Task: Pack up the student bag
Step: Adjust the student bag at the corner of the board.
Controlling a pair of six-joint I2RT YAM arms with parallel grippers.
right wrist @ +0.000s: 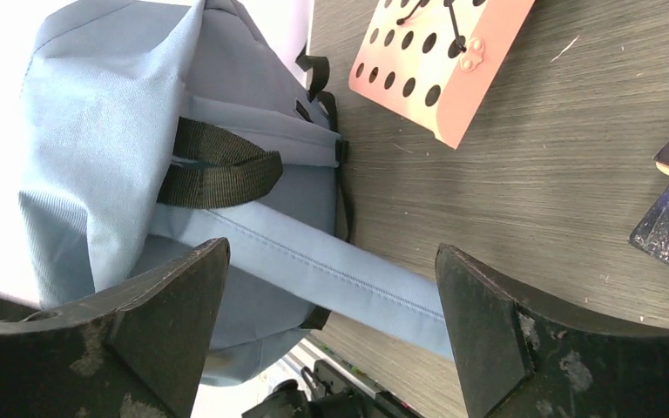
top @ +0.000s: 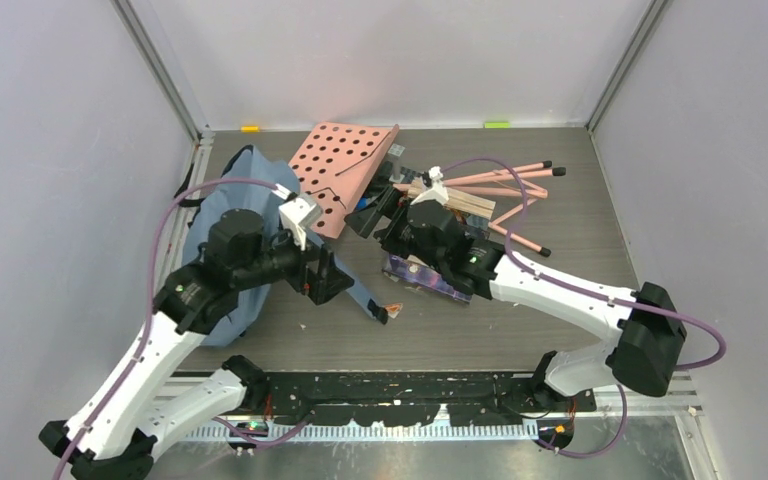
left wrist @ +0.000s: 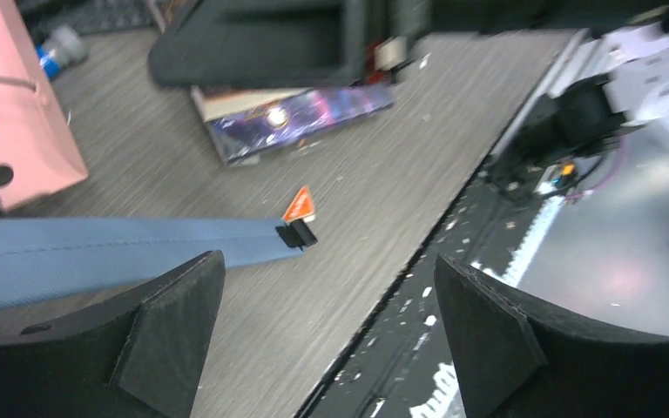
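My left gripper is spread wide and holds nothing; the bag's blue strap lies at the left of that view. My right gripper is also spread wide and empty, with the student bag filling its upper left.

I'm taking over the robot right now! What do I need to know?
Left gripper: open, empty, close to the strap lying on the table.
Right gripper: open, empty, facing the bag.
Things: the bag lies at the table's left side. The book, pink board and pink sticks lie outside it, in the middle and towards the back.
Done: nothing seen packed. Whether the bag is unzipped does not show.
Left: probably open the bag if needed, then put the things in.
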